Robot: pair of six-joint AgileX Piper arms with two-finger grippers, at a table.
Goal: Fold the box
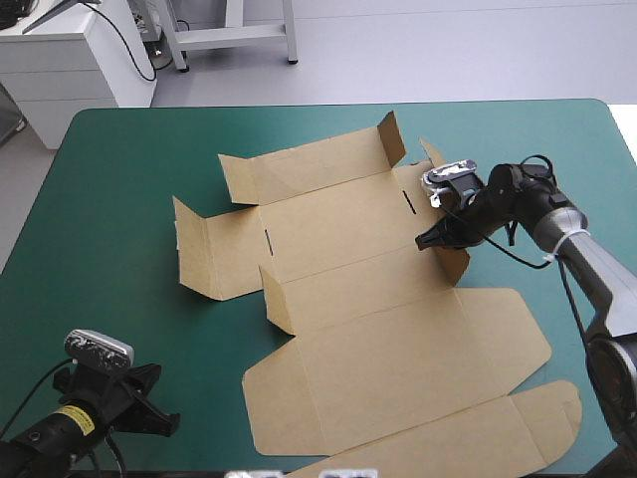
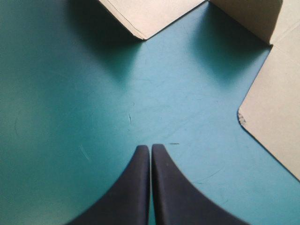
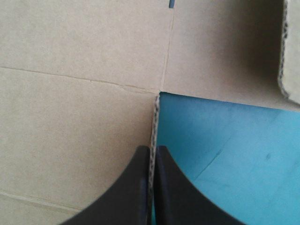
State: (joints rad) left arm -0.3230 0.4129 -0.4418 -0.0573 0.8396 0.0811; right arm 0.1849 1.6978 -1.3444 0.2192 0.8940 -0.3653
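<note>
The brown box (image 1: 378, 329) lies as a cut sheet in the middle of the table. Its far flaps (image 1: 390, 139) and a left flap (image 1: 194, 254) stand raised. My right gripper (image 1: 435, 240) is at the sheet's right side, shut on the upright edge of a small side flap (image 1: 453, 261). In the right wrist view that board edge (image 3: 155, 117) runs straight between the nearly closed fingers of the right gripper (image 3: 153, 150). My left gripper (image 1: 167, 418) hovers near the front left corner, shut and empty (image 2: 150, 149), with box corners (image 2: 276, 93) ahead of it.
Teal-green cover (image 1: 109, 199) stretches between the left gripper and the box. The box's large lid panel (image 1: 478, 428) reaches close to the table's front edge on the right. Bare cover (image 3: 225, 140) shows beside the gripped flap.
</note>
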